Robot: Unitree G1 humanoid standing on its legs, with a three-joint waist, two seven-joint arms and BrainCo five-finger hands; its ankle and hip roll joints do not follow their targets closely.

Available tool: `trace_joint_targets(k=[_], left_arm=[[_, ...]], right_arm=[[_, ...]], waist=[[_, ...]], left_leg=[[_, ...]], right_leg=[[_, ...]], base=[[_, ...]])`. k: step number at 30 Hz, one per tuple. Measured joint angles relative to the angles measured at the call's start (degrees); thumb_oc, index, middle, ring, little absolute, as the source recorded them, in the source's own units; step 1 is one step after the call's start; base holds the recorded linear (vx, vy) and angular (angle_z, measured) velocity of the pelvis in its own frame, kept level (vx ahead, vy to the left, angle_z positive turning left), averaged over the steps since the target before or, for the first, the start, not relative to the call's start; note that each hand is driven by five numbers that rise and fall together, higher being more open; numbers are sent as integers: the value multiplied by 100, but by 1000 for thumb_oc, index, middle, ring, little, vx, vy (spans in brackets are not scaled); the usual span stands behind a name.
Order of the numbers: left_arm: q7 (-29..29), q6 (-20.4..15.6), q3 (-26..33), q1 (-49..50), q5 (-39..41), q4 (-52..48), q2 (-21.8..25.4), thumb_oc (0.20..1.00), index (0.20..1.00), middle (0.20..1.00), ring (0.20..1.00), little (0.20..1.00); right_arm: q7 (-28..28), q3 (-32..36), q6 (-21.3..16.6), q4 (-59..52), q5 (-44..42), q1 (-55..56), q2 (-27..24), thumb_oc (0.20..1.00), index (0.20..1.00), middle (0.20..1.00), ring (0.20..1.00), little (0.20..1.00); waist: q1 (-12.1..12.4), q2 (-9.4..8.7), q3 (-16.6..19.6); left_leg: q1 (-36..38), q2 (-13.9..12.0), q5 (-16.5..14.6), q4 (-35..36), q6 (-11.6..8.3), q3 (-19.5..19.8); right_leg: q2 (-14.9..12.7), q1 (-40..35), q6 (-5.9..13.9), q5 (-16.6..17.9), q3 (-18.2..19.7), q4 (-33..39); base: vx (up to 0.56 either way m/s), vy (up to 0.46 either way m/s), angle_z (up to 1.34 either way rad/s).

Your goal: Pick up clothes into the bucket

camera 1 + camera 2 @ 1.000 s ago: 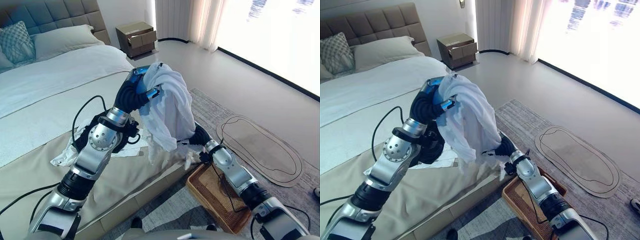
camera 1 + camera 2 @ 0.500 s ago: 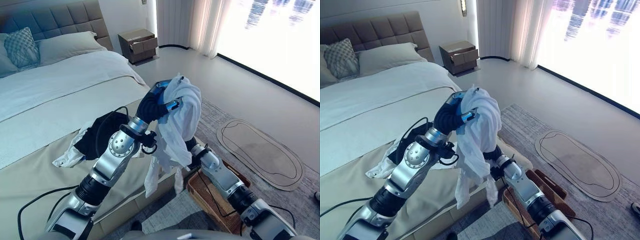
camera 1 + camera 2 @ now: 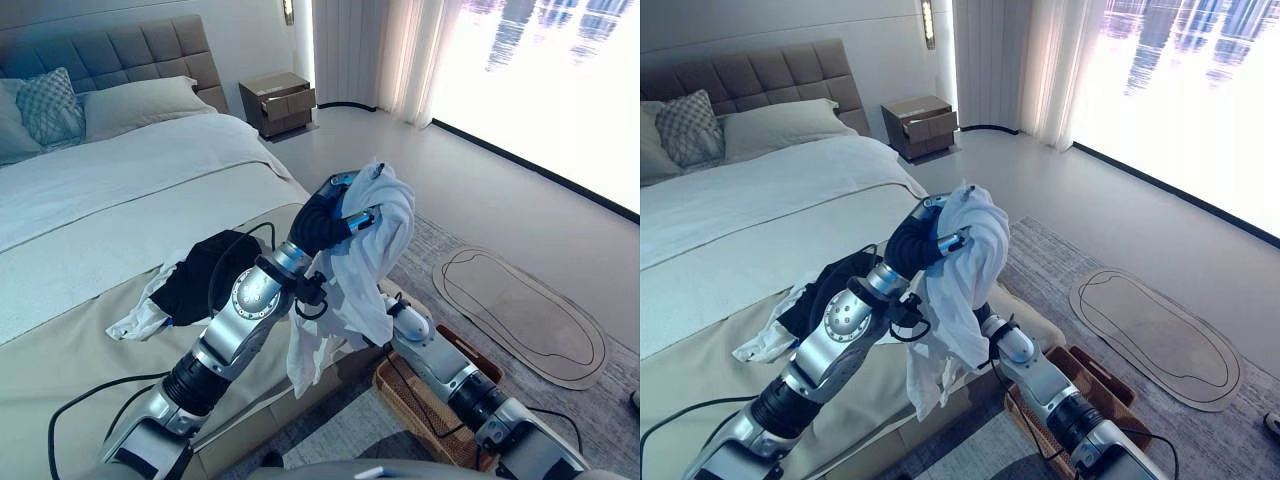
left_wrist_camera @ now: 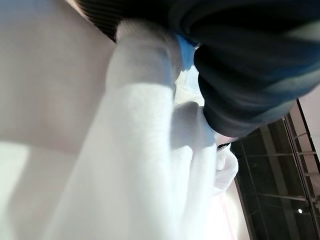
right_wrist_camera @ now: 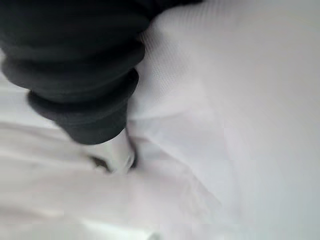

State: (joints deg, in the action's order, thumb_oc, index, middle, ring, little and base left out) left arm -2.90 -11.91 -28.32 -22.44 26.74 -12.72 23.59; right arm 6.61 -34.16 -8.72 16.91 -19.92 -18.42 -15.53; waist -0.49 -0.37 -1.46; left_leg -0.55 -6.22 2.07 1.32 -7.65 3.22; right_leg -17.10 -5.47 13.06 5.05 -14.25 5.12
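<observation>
My left hand (image 3: 328, 213) is raised over the bed's near corner, shut on a white garment (image 3: 372, 250) that hangs from it in long folds. In the left wrist view the same white cloth (image 4: 140, 150) bunches against the hand's dark cover. My right hand (image 5: 85, 70) is pressed into the lower folds of the garment, by the bed's edge, and the cloth hides most of it. A brown wicker basket (image 3: 420, 405) stands on the floor beside the bed, below and to the right of the hanging garment, under my right forearm.
A black garment (image 3: 205, 275) and a white cloth (image 3: 135, 320) lie on the beige bed cover (image 3: 90, 370). A wooden bedside table (image 3: 280, 98) stands at the back. A grey rug with an oval mat (image 3: 520, 310) covers the floor on the right.
My left hand has carried the white garment to the right, still held up off the bed. The right hand stays in its lower folds. The camera has shifted.
</observation>
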Motion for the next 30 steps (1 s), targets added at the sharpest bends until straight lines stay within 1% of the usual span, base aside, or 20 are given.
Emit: trace_joint_targets(k=[6, 8, 11, 12, 14, 15, 16, 17, 18, 20, 22, 23, 25, 27, 29, 30], left_arm=[[14, 0, 39, 51, -17, 2, 15, 200, 200, 200, 200, 200], [15, -1, 80, 156, -66, 2, 9, 200, 200, 200, 200, 200], [43, -8, 328, 444, -128, 27, 7, 200, 200, 200, 200, 200], [58, -10, 453, 632, -129, 46, 3, 200, 200, 200, 200, 200], [81, -17, 496, 770, -129, 102, 5, 200, 200, 200, 200, 200], [81, -58, 533, 973, -131, 273, -67, 200, 200, 200, 200, 200], [110, -60, 566, 1105, -132, 407, -109, 460, 460, 460, 460, 460], [150, -72, 601, 1250, -156, 687, -156, 871, 871, 871, 871, 871], [184, -76, 611, 1300, -259, 902, -206, 1000, 1000, 1000, 1000, 1000], [270, -59, 601, 1391, -559, 1399, -230, 1000, 1000, 1000, 1000, 1000], [297, -56, 594, 1397, -752, 1691, -245, 1000, 1000, 1000, 1000, 1000], [314, -59, 580, 1401, -940, 1993, -279, 1000, 1000, 1000, 1000, 1000], [369, -26, 470, 1438, -1032, 2413, -349, 1000, 1000, 1000, 1000, 1000], [419, 35, 457, 1506, -1140, 2702, -408, 1000, 1000, 1000, 1000, 1000], [425, 41, 453, 1567, -1279, 2811, -417, 1000, 1000, 1000, 1000, 1000], [427, 47, 455, 1578, -1441, 2969, -464, 1000, 1000, 1000, 1000, 1000]], right_arm=[[1, 57, 1, 2, -212, 196, -70, 200, 200, 200, 200, 200], [5, 274, 0, -4, -243, 412, -82, 200, 200, 200, 200, 200], [-12, 671, 1, -6, -392, 798, -141, 200, 200, 200, 200, 200], [-44, 895, 0, -3, -454, 980, -129, 200, 200, 200, 200, 200], [-91, 964, -6, -7, -517, 1079, -235, 200, 200, 200, 200, 200], [-108, 1213, -11, -7, -573, 1281, -222, 200, 200, 200, 200, 200], [-144, 1308, -12, 0, -617, 1364, -233, 200, 200, 200, 200, 200], [-201, 1468, -19, -1, -658, 1480, -246, 200, 200, 200, 200, 200], [-231, 1596, -23, 0, -662, 1557, -238, 200, 200, 200, 200, 200], [-354, 1831, -67, 6, -679, 1634, -244, 200, 200, 200, 200, 200], [-428, 1974, -134, 3, -730, 1650, -246, 200, 200, 200, 200, 200], [-482, 2131, -195, -2, -832, 1650, -231, 200, 200, 200, 200, 200], [-613, 2364, -317, 0, -1040, 1649, -217, 200, 200, 200, 200, 200], [-733, 2499, -408, -3, -1200, 1625, -138, 200, 200, 200, 200, 200], [-827, 2546, -466, -5, -1288, 1640, -107, 200, 200, 200, 200, 200], [-895, 2646, -466, 4, -1289, 1662, -98, 200, 200, 200, 200, 200]], waist=[[2, 4, 20], [-5, 5, 46], [-15, 5, 53], [-15, 7, 54], [-19, 2, 57], [-16, 2, 71], [-23, 2, 73], [-25, 1, 73], [-24, 0, 72], [-40, -8, 72], [-38, -13, 72], [-52, -13, 73], [-76, -30, 74], [-173, -43, 75], [-201, -60, 71], [-176, -62, 70]], left_leg=[[6, 1, 12, 0, 15, 2], [10, 0, 12, 1, 16, 0], [19, -2, 10, 16, 18, -9], [34, -3, 10, 28, 18, -15], [46, -4, 10, 40, 19, -24], [98, -9, 2, 95, 32, -38], [106, -12, -3, 119, 41, -51], [106, -22, -6, 138, 48, -84], [106, -26, -6, 141, 48, -94], [105, -41, 0, 163, 54, -123], [106, -52, 7, 182, 56, -140], [107, -58, 26, 198, 40, -146], [109, -62, 38, 205, 28, -147], [112, -72, 38, 210, 28, -149], [120, -79, 39, 209, 29, -156], [132, -79, 39, 209, 30, -165]], right_leg=[[0, -9, 0, 0, -8, 0], [0, -9, 1, -1, -8, 0], [0, -5, 3, -3, -3, 1], [0, -10, 4, -4, 1, 1], [0, -6, 4, -4, 13, 1], [0, -20, 15, -13, 23, 2], [0, -18, 14, -19, 24, 1], [4, 1, 16, -20, 38, 2], [6, 10, 15, -20, 50, 2], [21, 41, 14, -20, 78, 2], [30, 63, 13, -21, 96, 2], [38, 76, 13, -20, 106, 2], [46, 80, 12, -20, 112, 1], [56, 84, 12, -20, 113, 2], [63, 92, 12, -20, 122, 1], [63, 89, 12, -20, 137, 2]], base=[[0, 0, 0], [0, 0, 0], [0, 0, 0], [-1, 2, -3], [-3, 0, -4], [0, 0, 0], [1, -7, -4], [0, -7, -5], [-4, -8, -6], [2, -9, -6], [3, -4, -6], [0, -4, -4], [0, 0, 0], [0, 0, 0], [3, -5, -3], [1, -5, -4]])
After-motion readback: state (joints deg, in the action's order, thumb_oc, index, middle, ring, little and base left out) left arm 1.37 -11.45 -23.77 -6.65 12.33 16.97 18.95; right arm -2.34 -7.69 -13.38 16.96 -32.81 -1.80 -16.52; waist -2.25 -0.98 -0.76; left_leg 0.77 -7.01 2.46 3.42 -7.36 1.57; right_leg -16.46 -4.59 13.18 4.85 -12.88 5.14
